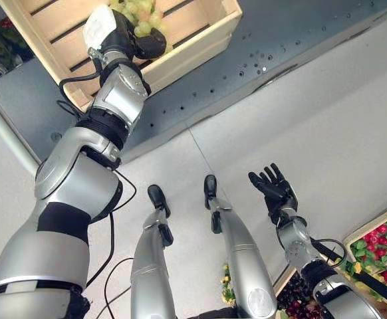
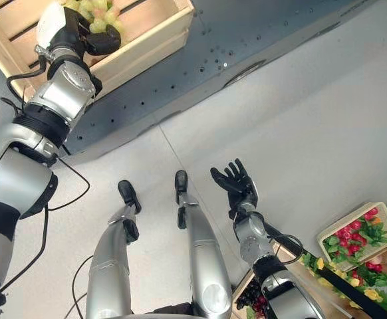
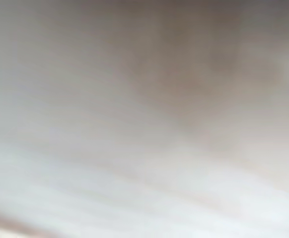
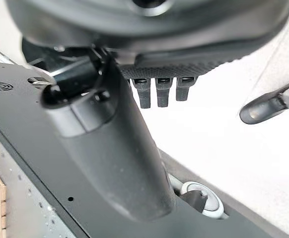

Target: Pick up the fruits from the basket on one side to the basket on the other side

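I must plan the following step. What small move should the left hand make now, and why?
Probably close the fingers further round the grapes. The left hand is curled round the green grapes and already sits inside the wooden crate, so they seem ready to be gripped. The right hand hangs open.

1. The crate (image 1: 200, 36) is pale, unpainted wood in slats, with a matt, dry look.
2. The grapes (image 1: 140, 16) in it are pale green with a smooth, faintly shiny skin.
3. The left hand (image 1: 124, 40) is dark, glossy plastic, with a white matt cover on its back.
4. The right hand (image 2: 237, 183) is dark plastic, smooth, its fingers straight.
5. The floor (image 1: 326, 113) is light grey, smooth and matt.
6. The dark grey panel (image 2: 260, 40) looks like matt metal dotted with small holes.
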Motion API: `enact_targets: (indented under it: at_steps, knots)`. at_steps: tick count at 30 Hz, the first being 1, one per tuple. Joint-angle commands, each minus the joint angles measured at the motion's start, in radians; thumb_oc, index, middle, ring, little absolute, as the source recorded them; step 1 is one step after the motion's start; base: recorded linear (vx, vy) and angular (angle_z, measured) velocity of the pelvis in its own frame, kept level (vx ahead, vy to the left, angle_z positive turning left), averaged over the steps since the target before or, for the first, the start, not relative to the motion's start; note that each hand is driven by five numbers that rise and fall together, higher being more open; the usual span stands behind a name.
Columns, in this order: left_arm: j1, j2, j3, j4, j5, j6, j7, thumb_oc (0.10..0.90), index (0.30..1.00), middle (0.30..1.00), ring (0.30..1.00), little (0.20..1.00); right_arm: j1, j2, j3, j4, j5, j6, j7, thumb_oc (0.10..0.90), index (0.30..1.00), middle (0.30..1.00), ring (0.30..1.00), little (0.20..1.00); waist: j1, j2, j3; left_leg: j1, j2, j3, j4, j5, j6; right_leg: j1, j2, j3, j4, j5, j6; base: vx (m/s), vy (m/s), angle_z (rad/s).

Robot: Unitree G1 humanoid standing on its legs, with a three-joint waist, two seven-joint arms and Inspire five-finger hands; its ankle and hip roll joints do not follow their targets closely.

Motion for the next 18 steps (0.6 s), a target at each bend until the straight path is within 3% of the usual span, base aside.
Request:
enact_targets:
  at_steps: [1, 7, 12, 14, 18]
  knots:
    - [0.146, 0.028, 0.011, 0.168, 0.063, 0.050, -0.013, 0.400, 0.300, 0.300, 0.300, 0.300, -0.010, -0.050, -0.033, -0.059, 0.062, -0.078, -0.023, 0.800, 0.900, 0.900, 0.900, 0.900, -0.024, 0.004, 0.022, 0.020, 0.010, -0.007, 0.032, -0.063, -0.062, 0.037, 0.035, 0.000, -0.002, -0.046, -0.015, -0.03, -0.007, 0.02]
    - [0.159, 0.049, 0.004, 0.169, 0.069, 0.032, -0.002, 0.400, 0.300, 0.300, 0.300, 0.300, 0.001, -0.052, -0.041, -0.051, 0.065, -0.095, -0.012, 0.800, 0.900, 0.900, 0.900, 0.900, -0.013, 0.018, 0.022, 0.065, -0.001, -0.020, 0.017, -0.061, -0.059, 0.076, 0.031, 0.002, 0.002, -0.055, -0.016, 0.00, -0.001, 0.01]
    - [0.177, 0.076, 0.024, 0.150, 0.068, -0.027, 0.043, 0.400, 0.300, 0.300, 0.300, 0.300, 0.007, -0.050, -0.048, -0.047, 0.067, -0.093, -0.001, 0.800, 0.900, 0.900, 0.900, 0.900, 0.005, 0.033, 0.022, 0.120, -0.012, -0.029, 0.005, -0.066, -0.055, 0.130, 0.022, -0.008, 0.001, -0.065, -0.016, -0.04, 0.001, 0.01]
    - [0.188, 0.088, 0.038, 0.130, 0.030, -0.062, 0.066, 0.400, 0.300, 0.300, 0.300, 0.300, 0.009, -0.049, -0.052, -0.047, 0.067, -0.088, 0.001, 0.800, 0.900, 0.900, 0.900, 0.900, 0.012, 0.039, 0.022, 0.142, -0.013, -0.030, 0.002, -0.067, -0.054, 0.152, 0.018, -0.013, -0.001, -0.067, -0.015, -0.02, 0.002, 0.01]
    - [0.245, 0.097, 0.151, 0.047, -0.138, -0.224, 0.134, 0.400, 0.300, 0.300, 0.300, 0.300, 0.042, -0.033, -0.062, -0.055, 0.049, -0.090, 0.003, 0.800, 0.900, 0.900, 0.900, 0.900, 0.026, 0.055, 0.022, 0.204, -0.019, -0.033, -0.020, -0.070, -0.052, 0.211, 0.008, -0.020, -0.013, -0.074, -0.013, -0.02, 0.002, 0.04]
